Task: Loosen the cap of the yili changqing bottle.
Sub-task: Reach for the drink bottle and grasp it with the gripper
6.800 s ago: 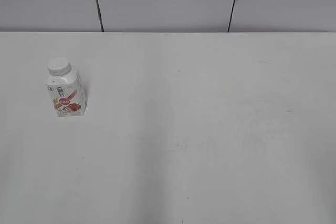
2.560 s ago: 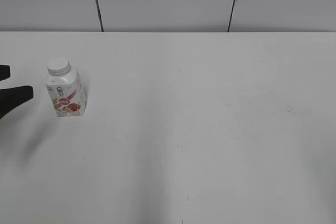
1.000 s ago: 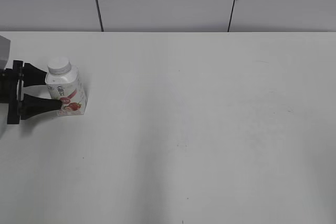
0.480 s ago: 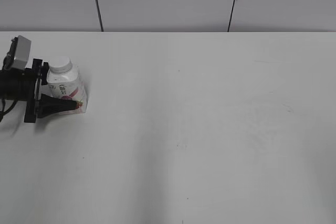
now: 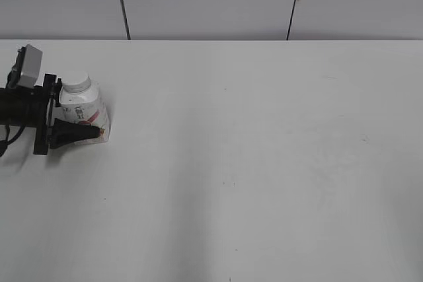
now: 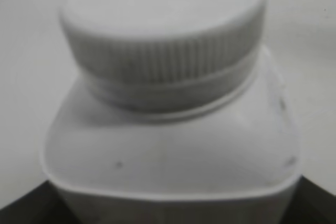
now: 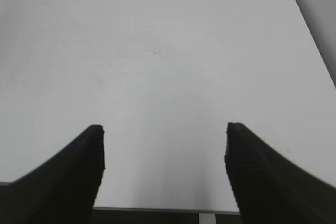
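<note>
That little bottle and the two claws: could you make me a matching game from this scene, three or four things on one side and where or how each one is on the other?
Things:
1. cap
2. yili changqing bottle
3. left gripper
4. right gripper

States:
A. fingers spread apart over bare table, holding nothing
B. around the bottle's body, from the left
C. sits on the bottle's neck, white with a ribbed side
D. stands near the table's left edge, pink-red label

Pairs: 1-C, 2-D, 3-B, 4-A

left claw around upright bottle | cap on | table far-left
</note>
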Controlling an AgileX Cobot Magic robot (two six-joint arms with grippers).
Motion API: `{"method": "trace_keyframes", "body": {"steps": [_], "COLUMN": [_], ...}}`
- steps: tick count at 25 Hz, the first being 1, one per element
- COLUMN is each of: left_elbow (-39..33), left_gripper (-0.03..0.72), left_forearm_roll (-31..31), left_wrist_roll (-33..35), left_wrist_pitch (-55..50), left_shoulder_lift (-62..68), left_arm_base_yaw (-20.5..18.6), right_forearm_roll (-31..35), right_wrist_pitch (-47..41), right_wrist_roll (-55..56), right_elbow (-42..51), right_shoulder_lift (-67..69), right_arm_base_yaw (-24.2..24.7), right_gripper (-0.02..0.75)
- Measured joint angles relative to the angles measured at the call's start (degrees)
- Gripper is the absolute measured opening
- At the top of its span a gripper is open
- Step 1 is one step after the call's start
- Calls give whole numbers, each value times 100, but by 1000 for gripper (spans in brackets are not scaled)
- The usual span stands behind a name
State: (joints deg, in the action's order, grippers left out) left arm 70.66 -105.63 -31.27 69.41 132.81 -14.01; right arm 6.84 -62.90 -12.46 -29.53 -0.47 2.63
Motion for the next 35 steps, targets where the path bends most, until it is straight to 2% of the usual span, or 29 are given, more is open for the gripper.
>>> {"method": "trace_keyframes", "body": {"steps": [9,21,24,30,35], "left_elbow": [1,6,6,6,6], "left_gripper": [526,524,504,410,410], "left_forearm_roll": [4,4,4,-15,-9], "left_wrist_roll": [0,-385,-402,-407,-407], "left_wrist_pitch": [0,0,0,11,5], "left_shoulder_lift": [201,203,203,203,203], "left_arm_base_yaw": [0,-74,-74,-74,-60], "right_forearm_roll": [0,0,0,0,0], "right_wrist_pitch": [0,0,0,0,0], "right_wrist_roll": [0,0,0,0,0], "right_elbow": [0,0,0,0,0], "right_shoulder_lift": [0,0,0,0,0], "right_arm_base_yaw": [0,0,0,0,0], "right_gripper": [565,565,565,565,565]}}
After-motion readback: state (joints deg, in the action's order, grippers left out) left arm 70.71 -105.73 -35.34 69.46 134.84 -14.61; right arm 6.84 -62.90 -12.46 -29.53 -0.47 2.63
